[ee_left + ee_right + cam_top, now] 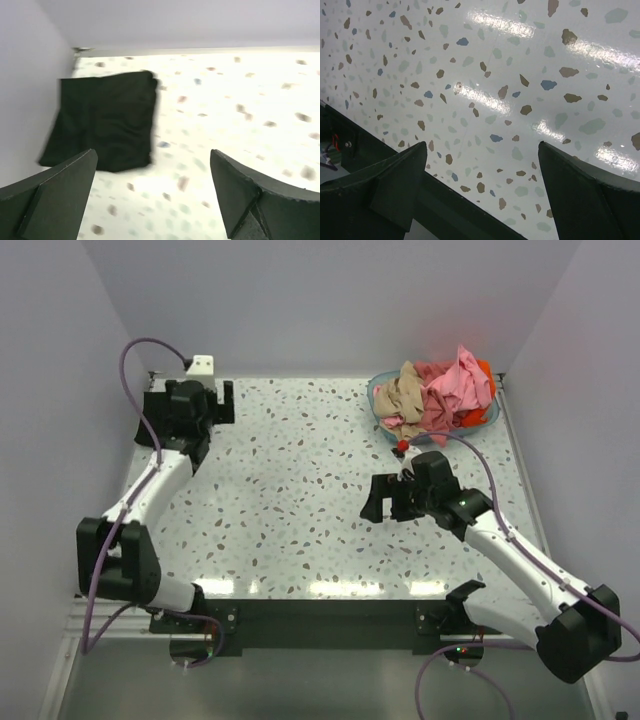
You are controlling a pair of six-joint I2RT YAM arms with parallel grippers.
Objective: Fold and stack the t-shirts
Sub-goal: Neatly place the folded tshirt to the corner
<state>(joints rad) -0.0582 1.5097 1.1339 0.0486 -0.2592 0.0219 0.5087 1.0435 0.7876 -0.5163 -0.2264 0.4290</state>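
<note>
A folded black t-shirt (105,120) lies flat by the back left wall in the left wrist view; in the top view the left arm hides part of it. My left gripper (222,405) is open and empty, hovering just right of the shirt, which lies past its left finger (55,195). A tan t-shirt (403,395), a pink t-shirt (450,390) and an orange-red t-shirt (484,368) are heaped in the teal basket (372,392) at the back right. My right gripper (385,502) is open and empty over bare table, in front of the basket.
A white bracket (203,365) sits at the back left corner. Walls close the table on the left, back and right. The right wrist view shows the speckled tabletop (485,75) and its dark front edge (470,210). A small red bit (402,445) sits on the right gripper.
</note>
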